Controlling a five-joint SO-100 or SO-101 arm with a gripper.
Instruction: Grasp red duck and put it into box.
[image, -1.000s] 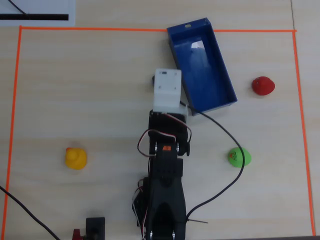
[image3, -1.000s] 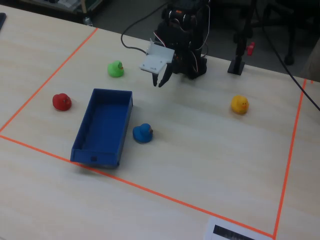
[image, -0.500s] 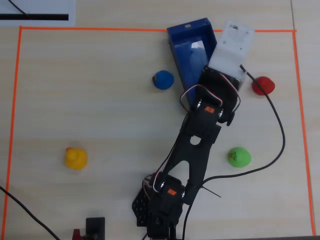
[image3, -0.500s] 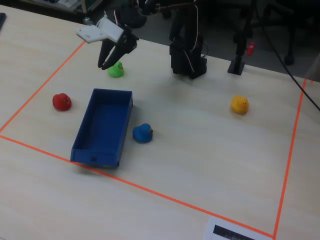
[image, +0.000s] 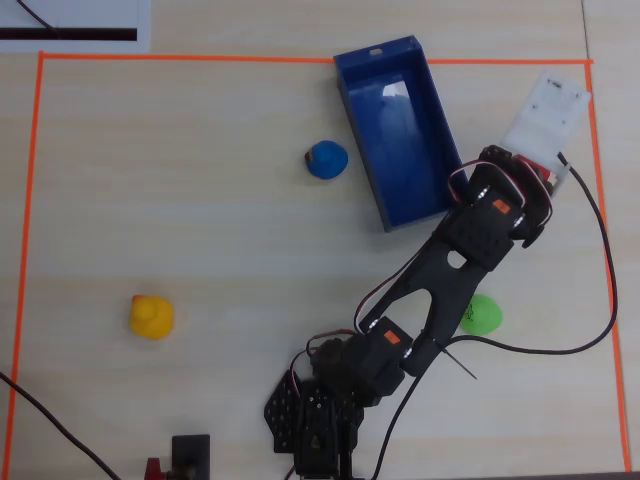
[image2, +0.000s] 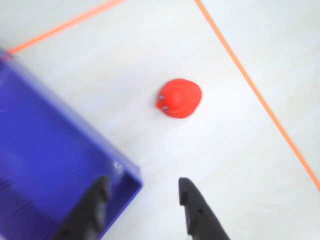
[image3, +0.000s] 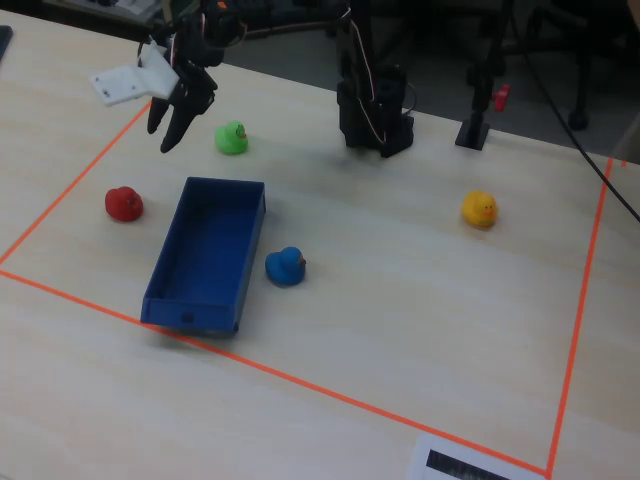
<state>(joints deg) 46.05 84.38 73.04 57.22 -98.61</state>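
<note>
Gripper (image2: 145, 200): black, two-fingered, jaws apart and empty, raised above the table.

Small glossy red toy duck (image2: 179, 98): on the bare wood tabletop (image2: 150, 60) ahead of the fingertips, untouched, outside the tray.

Long dark-blue open-topped box (image2: 45, 165): beside and partly beneath the gripper in the wrist view, empty.

Progress: grasp not yet made; approach, grip, carry and release all remain.

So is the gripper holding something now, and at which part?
Nothing is held. The gripper is open and empty above the table; the small glossy red toy duck lies apart from it, beside the long dark-blue open box.
</note>
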